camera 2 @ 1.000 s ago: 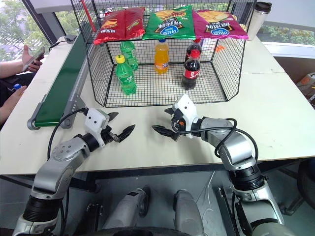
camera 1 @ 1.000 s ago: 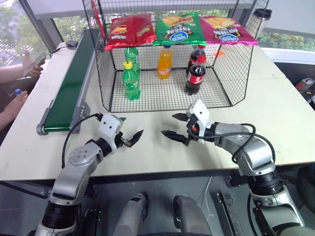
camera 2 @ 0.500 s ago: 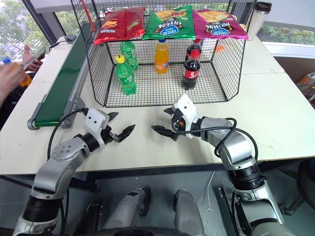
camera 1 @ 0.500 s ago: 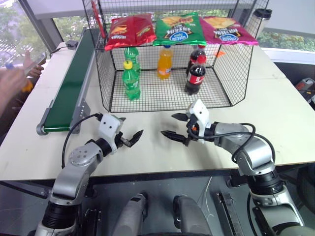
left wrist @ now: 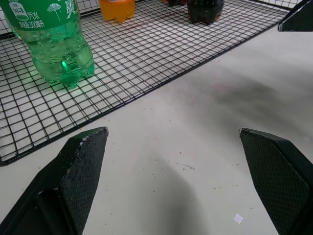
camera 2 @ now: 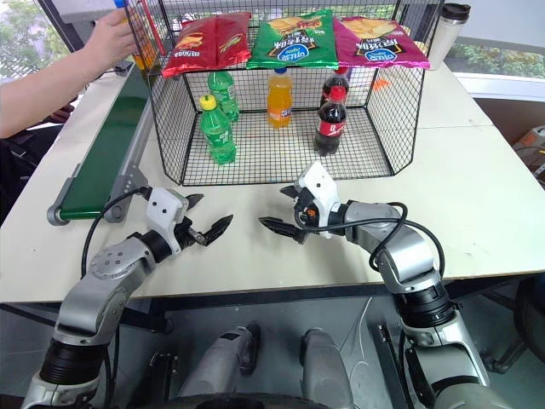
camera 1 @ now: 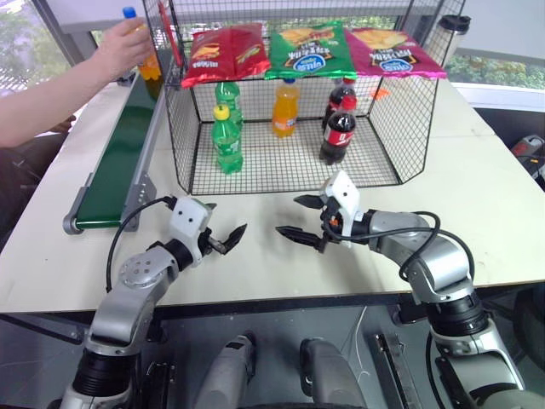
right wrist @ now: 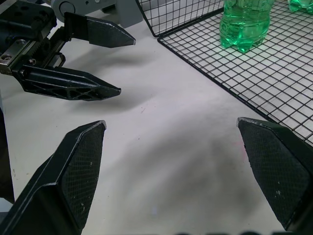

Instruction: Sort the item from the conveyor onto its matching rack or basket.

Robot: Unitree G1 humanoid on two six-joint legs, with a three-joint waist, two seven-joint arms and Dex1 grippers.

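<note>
Both claws spread over bare table before the basket

Left gripper [camera 1: 223, 239] and right gripper [camera 1: 300, 219] hold nothing; basket [camera 1: 255, 183] beyond keeps green, orange and cola bottles; a hand [camera 1: 123, 47] holds the item [camera 1: 146, 60] over the conveyor's [camera 1: 119, 162] far end.

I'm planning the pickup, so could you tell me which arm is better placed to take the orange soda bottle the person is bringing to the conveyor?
Probably the left. The left gripper hangs open nearer the conveyor, where a person's hand holds the orange soda bottle over the far end. The right gripper, also open, sits further away.
</note>
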